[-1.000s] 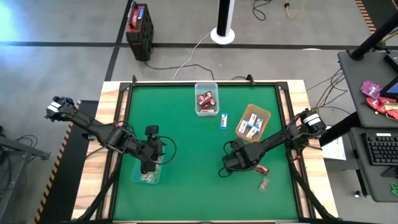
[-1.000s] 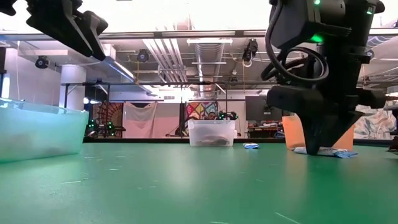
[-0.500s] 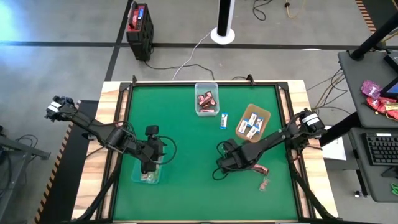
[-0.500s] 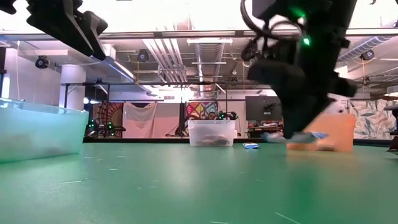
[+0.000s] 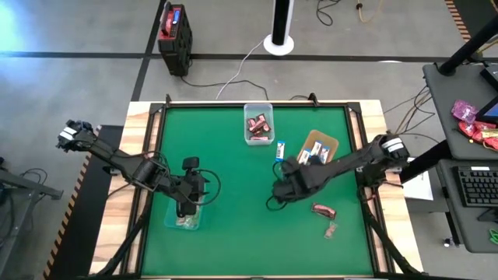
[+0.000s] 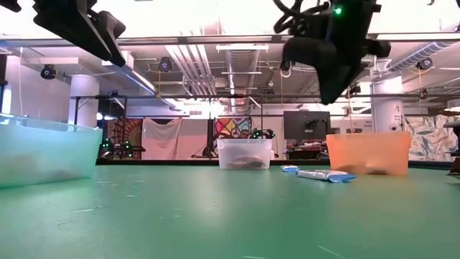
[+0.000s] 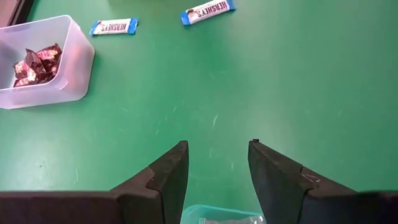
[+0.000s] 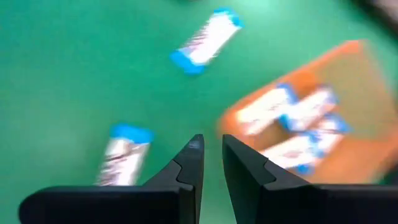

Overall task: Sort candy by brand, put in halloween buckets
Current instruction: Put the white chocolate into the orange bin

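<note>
My left gripper [image 5: 187,207] [image 7: 217,155] hangs open above the teal tub [image 5: 183,218] [image 6: 43,151], which holds a clear-pinkish candy. My right gripper [image 5: 280,189] [image 6: 332,92] [image 8: 212,146] is raised over mid-table, its fingers a narrow gap apart with nothing between them. Two blue-and-white candies [image 8: 124,154] [image 8: 207,37] lie flat on the green mat below it [image 6: 327,175] [image 6: 291,169]. The brown tray [image 5: 331,144] [image 6: 368,151] holds several blue-and-white pieces. The clear tub [image 5: 258,123] [image 7: 37,59] holds dark red ones.
A dark red candy [image 5: 323,209] and a clear-pinkish one [image 5: 331,229] lie on the mat toward the near right. The mat's raised frame [image 5: 156,155] borders the table. A black-and-red box [image 5: 173,27] stands on the floor beyond the far edge.
My right gripper has risen from the mat and moved toward the far-left. The blue-and-white candy that was at its fingertips has moved with it toward the table's left and now lies flat on the mat, with the gripper well above it.
</note>
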